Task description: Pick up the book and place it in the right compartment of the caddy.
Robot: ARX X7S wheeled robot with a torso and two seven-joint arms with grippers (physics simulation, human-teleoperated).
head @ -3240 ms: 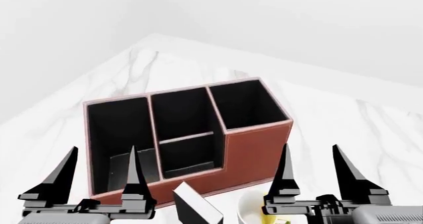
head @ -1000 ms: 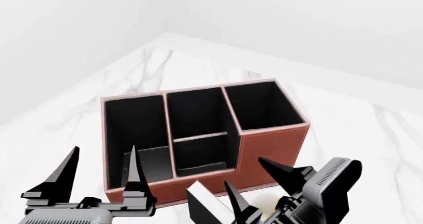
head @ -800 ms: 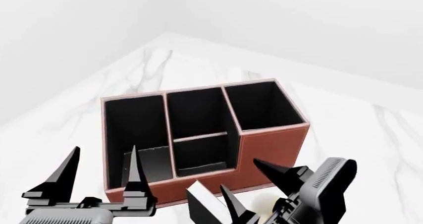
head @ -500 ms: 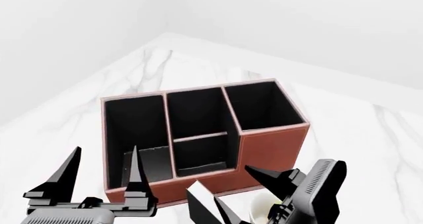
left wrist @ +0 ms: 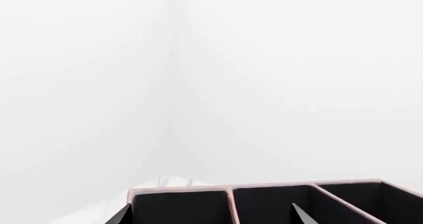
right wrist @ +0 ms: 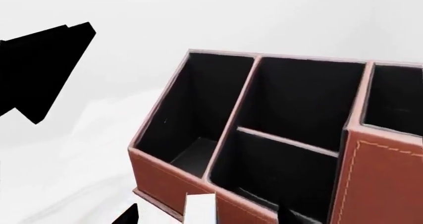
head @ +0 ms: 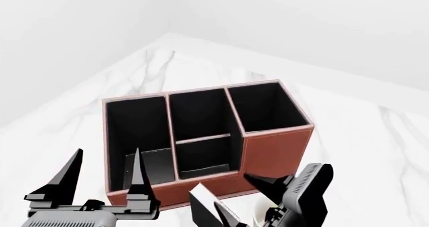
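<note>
Over the past few seconds the right gripper (head: pixel 244 199) has rolled onto its side and sunk toward the book (head: pixel 208 207), which stands on the marble tabletop (head: pixel 362 136) just in front of the caddy (head: pixel 275 149), at six o'clock in the head view. Its jaws are spread wide, holding nothing, so the grasp looks imminent but not made. The left gripper (head: pixel 100 179) hangs released at seven o'clock, and the right compartment (head: pixel 266 106) remains empty.
</note>
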